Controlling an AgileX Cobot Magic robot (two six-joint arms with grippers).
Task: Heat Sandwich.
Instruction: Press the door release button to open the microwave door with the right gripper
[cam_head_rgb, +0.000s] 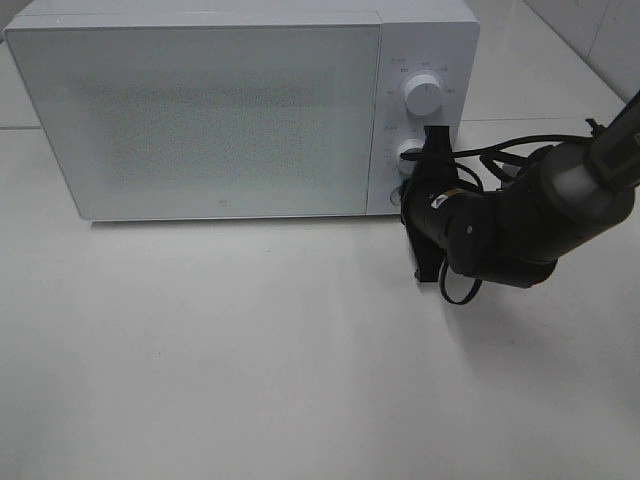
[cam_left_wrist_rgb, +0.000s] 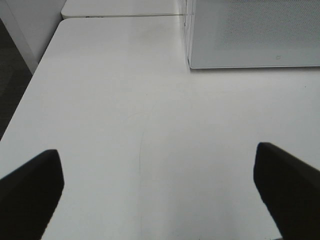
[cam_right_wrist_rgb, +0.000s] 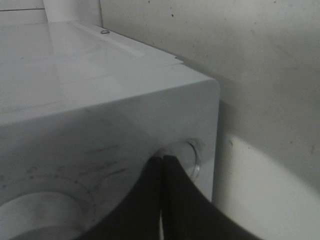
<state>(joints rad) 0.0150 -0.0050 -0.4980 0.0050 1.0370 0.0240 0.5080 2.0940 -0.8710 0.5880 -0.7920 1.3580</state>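
The right gripper (cam_head_rgb: 434, 142), jaws pressed shut and holding nothing, sets its tips against the lower knob (cam_head_rgb: 408, 155) of the microwave (cam_head_rgb: 425, 45), while the sandwich is out of view, presumably behind the microwave's closed door (cam_head_rgb: 200, 110) beside that knob.

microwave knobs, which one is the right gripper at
The lower knob: the shut right gripper overlaps its right edge, while the upper knob stands clear above it.
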